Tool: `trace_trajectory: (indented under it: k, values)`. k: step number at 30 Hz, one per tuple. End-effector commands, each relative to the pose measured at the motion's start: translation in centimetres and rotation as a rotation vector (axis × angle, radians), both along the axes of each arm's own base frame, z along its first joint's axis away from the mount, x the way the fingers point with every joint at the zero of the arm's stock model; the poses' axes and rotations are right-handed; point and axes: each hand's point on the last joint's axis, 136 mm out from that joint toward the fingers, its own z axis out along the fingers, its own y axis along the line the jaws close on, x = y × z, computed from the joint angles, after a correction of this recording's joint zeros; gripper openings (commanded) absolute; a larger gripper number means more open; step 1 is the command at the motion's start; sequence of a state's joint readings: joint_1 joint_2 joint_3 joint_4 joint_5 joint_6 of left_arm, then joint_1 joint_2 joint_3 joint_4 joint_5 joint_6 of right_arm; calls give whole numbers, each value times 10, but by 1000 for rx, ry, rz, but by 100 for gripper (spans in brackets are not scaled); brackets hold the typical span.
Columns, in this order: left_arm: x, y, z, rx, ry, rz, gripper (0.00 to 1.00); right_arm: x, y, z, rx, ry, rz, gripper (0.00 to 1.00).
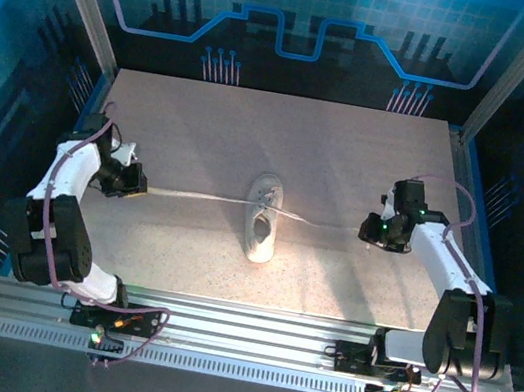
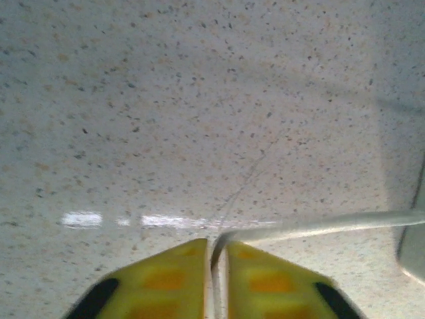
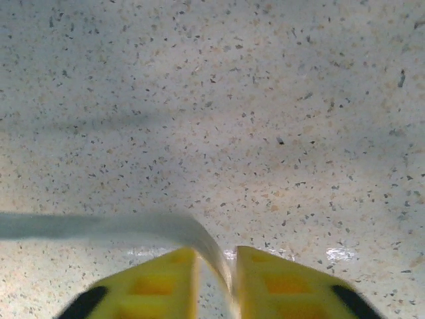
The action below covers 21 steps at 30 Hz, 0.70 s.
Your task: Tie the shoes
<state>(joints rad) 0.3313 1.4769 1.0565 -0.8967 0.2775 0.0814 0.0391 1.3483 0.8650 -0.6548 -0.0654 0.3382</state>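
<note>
The white shoe point(image 1: 263, 219) lies in the middle of the table, toe toward the back, its dark opening facing up. One lace point(image 1: 196, 197) runs taut from it to the left, the other lace point(image 1: 323, 224) to the right. My left gripper point(image 1: 141, 190) is low over the table at the left lace's end. In the left wrist view its yellow fingers point(image 2: 216, 249) stand almost together with the lace point(image 2: 319, 228) pinched in the slit. My right gripper point(image 1: 365, 233) is at the right lace's end. Its fingers point(image 3: 218, 256) stand apart, and the lace point(image 3: 99, 224) rests against the right finger.
The speckled tabletop point(image 1: 351, 151) has raised blue walls at the back and sides. A metal rail point(image 1: 240, 319) runs along the near edge, where both arm bases are bolted. Cables hang below them.
</note>
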Motion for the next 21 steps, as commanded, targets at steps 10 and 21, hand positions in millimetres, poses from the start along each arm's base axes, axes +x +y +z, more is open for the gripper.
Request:
trace_trajectory:
  k: [10,21]
  values:
    - [24,-18,39,102,-144,-140,59,11,47,41,52,-140,273,56]
    - [51,-184,2,150,-370,-862,59,20,142,16,61,-225,650,57]
